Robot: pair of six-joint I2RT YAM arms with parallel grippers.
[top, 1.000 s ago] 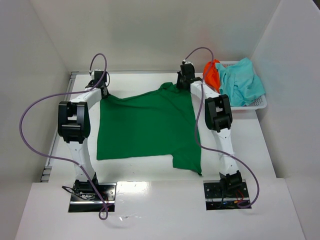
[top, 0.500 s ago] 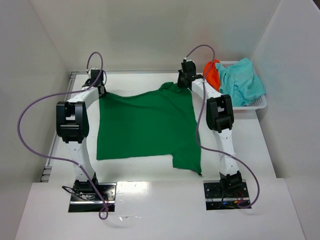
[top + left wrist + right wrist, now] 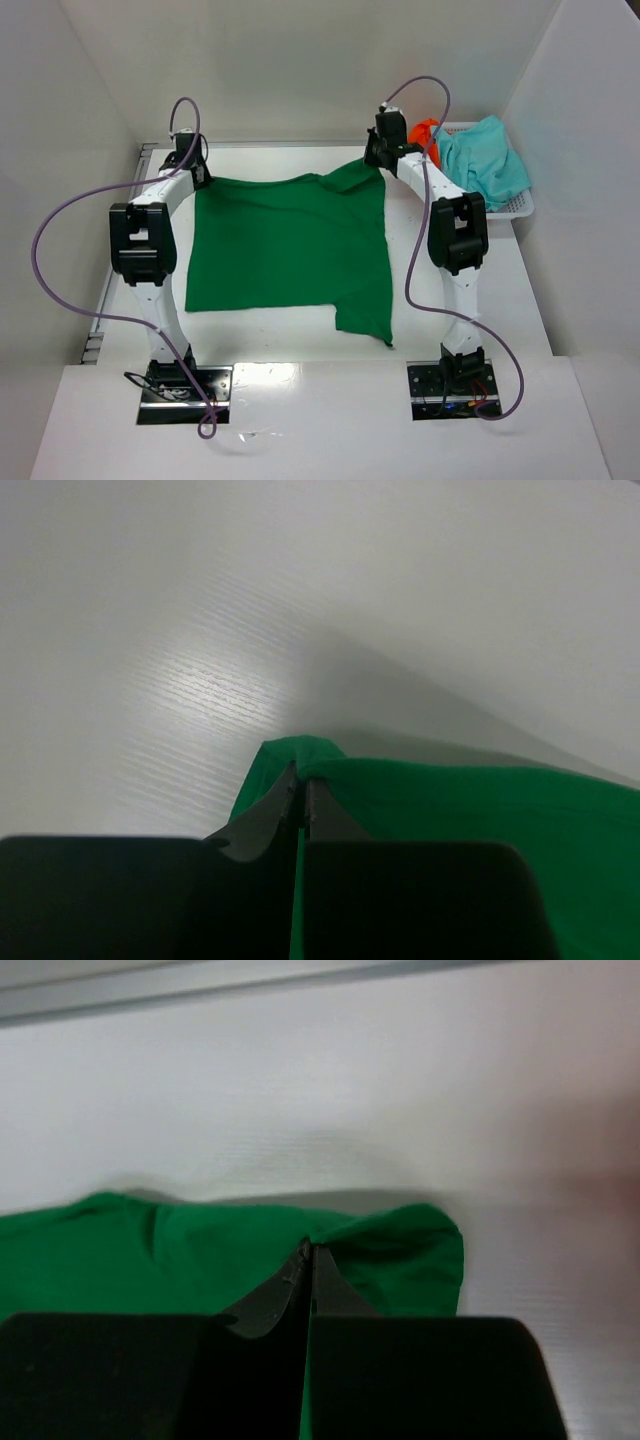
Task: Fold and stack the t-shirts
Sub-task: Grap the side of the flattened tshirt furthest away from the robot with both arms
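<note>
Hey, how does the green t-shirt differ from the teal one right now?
The green t-shirt lies spread out on the table; the teal t-shirt sits bunched up in the white mesh basket. The green one's far corners are pinched in the left gripper and right gripper, jaws shut; no gripper holds the teal one. Both are plain cloth shirts.

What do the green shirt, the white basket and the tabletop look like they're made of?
The green shirt looks like soft, matte knit cloth, perhaps cotton: it lies limp, with wrinkles and bunched corners. The white basket seems rigid plastic, with a holed wall, though it is small here. The tabletop looks like white laminate: fine grain lines and a soft sheen.
</note>
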